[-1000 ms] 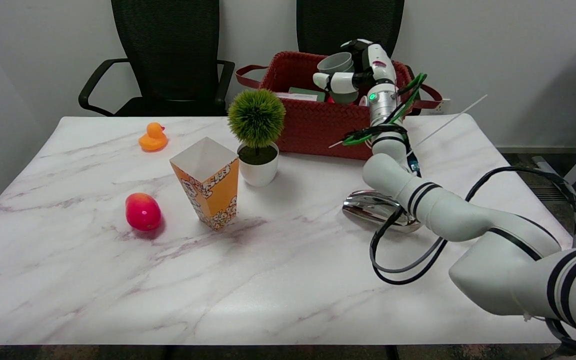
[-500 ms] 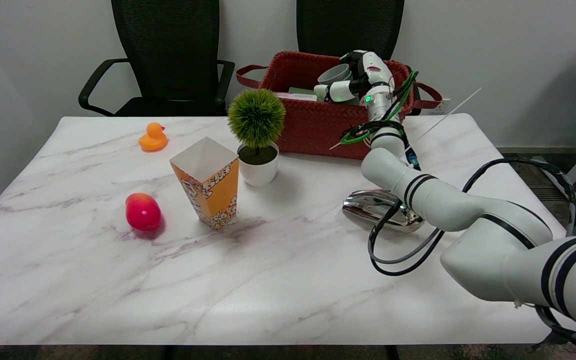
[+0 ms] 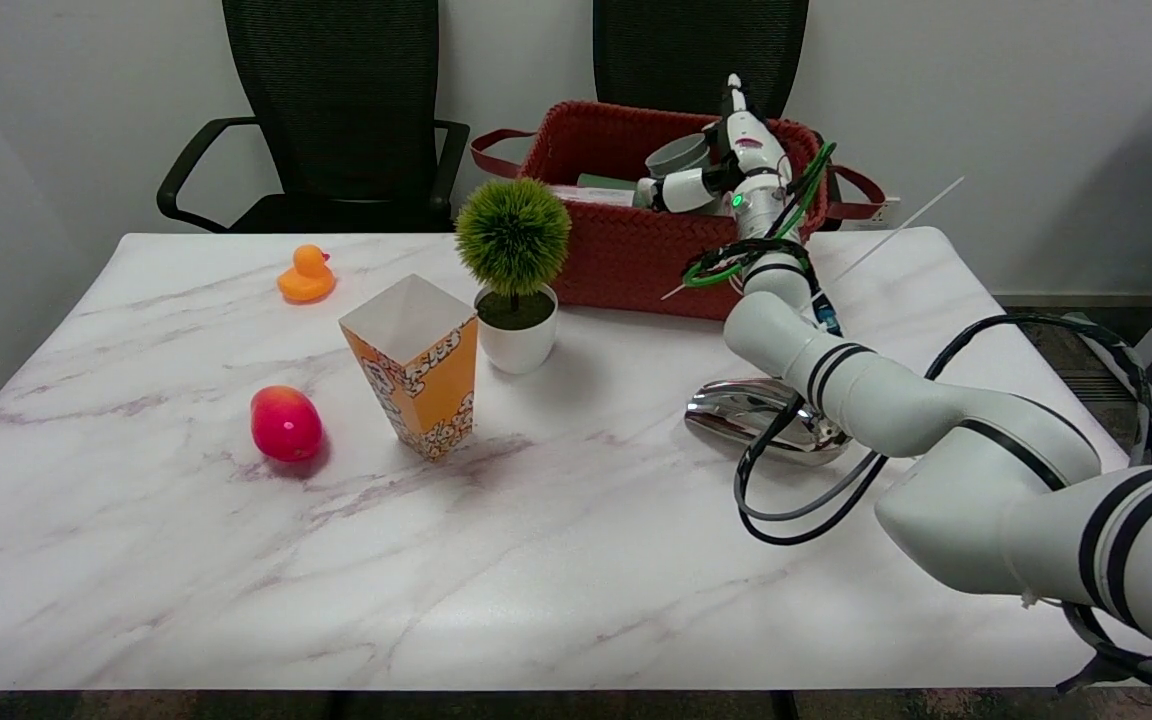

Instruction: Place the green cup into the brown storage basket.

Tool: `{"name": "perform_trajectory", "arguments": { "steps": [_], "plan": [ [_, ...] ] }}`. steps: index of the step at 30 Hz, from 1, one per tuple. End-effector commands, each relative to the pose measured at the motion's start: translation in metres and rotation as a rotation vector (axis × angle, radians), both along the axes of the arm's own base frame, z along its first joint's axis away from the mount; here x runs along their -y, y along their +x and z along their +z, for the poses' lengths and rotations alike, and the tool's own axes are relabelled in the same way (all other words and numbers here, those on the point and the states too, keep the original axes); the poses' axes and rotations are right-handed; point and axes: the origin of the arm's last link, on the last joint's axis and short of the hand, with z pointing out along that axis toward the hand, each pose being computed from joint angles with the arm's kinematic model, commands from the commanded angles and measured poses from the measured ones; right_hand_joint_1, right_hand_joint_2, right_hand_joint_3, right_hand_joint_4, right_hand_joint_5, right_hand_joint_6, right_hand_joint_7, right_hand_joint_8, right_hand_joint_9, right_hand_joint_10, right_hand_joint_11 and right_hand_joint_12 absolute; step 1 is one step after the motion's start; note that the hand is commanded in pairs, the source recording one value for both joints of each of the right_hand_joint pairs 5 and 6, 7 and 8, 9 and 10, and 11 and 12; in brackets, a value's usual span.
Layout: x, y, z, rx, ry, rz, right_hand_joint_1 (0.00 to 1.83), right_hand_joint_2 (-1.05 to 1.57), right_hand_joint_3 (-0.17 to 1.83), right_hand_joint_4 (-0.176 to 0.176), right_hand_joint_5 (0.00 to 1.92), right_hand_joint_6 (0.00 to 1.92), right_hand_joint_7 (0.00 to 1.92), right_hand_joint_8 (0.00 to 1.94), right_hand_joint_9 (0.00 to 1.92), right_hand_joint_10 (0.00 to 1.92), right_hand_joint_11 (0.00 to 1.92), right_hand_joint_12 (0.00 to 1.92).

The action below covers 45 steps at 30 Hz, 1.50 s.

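**Cup lowered inside the basket, release looks near**

The right hand [image 3: 726, 170] is over the brown storage basket [image 3: 626, 240], which I take as the landmark for everything else. The green cup [image 3: 678, 155] sits within the basket's walls, toward its right side, its open mouth up and slightly tilted. It is low enough that only its upper part shows above the near rim. The fingers [image 3: 681, 189] appear partly spread: one reaches across just below the cup's rim on the near side, another points straight up behind it. I cannot tell whether they are still gripping the cup or have already let go, since the contact points are hidden by the cup and the wrist. The arm reaches over the basket's near right wall, probably because that is the shortest way in from the robot's side. Other items lie in the basket to the left of the cup, which may be why it is set toward the right.

In front of the basket on the surface [image 3: 236, 560] stand a small potted plant [image 3: 514, 270] and a popcorn box [image 3: 416, 365]. Farther to the front left lie a red fruit [image 3: 286, 423] and an orange duck [image 3: 306, 275]. A shiny metal object [image 3: 741, 415] rests in front of the basket's right end, under the arm. My judgement is that the task is nearly finished, with only a clean release and a lift clear of the rim remaining.
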Motion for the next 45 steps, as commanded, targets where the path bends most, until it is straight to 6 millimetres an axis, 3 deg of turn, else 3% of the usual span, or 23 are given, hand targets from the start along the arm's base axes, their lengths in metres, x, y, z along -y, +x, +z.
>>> {"name": "perform_trajectory", "arguments": {
  "steps": [1, 6, 13, 18, 22, 30, 33, 36, 39, 45],
  "plan": [
    [-0.001, 0.004, 0.001, 0.08, -0.015, 0.035, 1.05, -0.04, 0.62, 0.0, 0.0, 0.0, 0.37, 0.37, 0.22, 0.22, 0.03, 0.03],
    [-0.004, 0.01, 0.002, 0.137, -0.019, 0.082, 0.93, -0.07, -0.01, 0.0, 0.0, 0.0, 0.31, 0.31, 0.2, 0.2, 0.0, 0.0],
    [-0.009, 0.021, 0.001, 0.15, -0.015, 0.139, 0.9, -0.06, -0.17, 0.0, 0.0, 0.0, 0.27, 0.27, 0.18, 0.18, 0.0, 0.0],
    [-0.023, 0.037, -0.003, 0.149, -0.007, 0.249, 0.9, -0.05, -0.17, 0.0, 0.0, 0.0, 0.27, 0.27, 0.19, 0.19, 0.0, 0.0],
    [-0.051, 0.047, -0.008, 0.171, 0.001, 0.364, 0.92, 0.01, -0.16, 0.0, 0.0, 0.0, 0.31, 0.31, 0.28, 0.28, 0.01, 0.01],
    [-0.114, 0.054, -0.018, 0.199, -0.035, 0.564, 0.98, 0.11, 0.12, 0.0, 0.0, 0.0, 0.42, 0.42, 0.42, 0.42, 0.31, 0.31],
    [-0.131, 0.05, -0.026, 0.224, -0.032, 0.595, 1.01, 0.16, 0.26, 0.0, 0.03, 0.03, 0.49, 0.49, 0.47, 0.47, 0.36, 0.36],
    [-0.144, 0.041, -0.03, 0.216, -0.03, 0.591, 1.04, 0.22, 0.33, 0.0, 0.27, 0.27, 0.65, 0.65, 0.56, 0.56, 0.39, 0.39],
    [-0.157, 0.034, -0.034, 0.215, -0.032, 0.595, 1.05, 0.26, 0.39, 0.0, 0.38, 0.38, 0.74, 0.74, 0.63, 0.63, 0.42, 0.42],
    [-0.19, 0.017, -0.045, 0.188, -0.053, 0.617, 1.05, 0.26, 0.43, 0.0, 0.41, 0.41, 0.71, 0.71, 0.63, 0.63, 0.42, 0.42]
  ]
}}
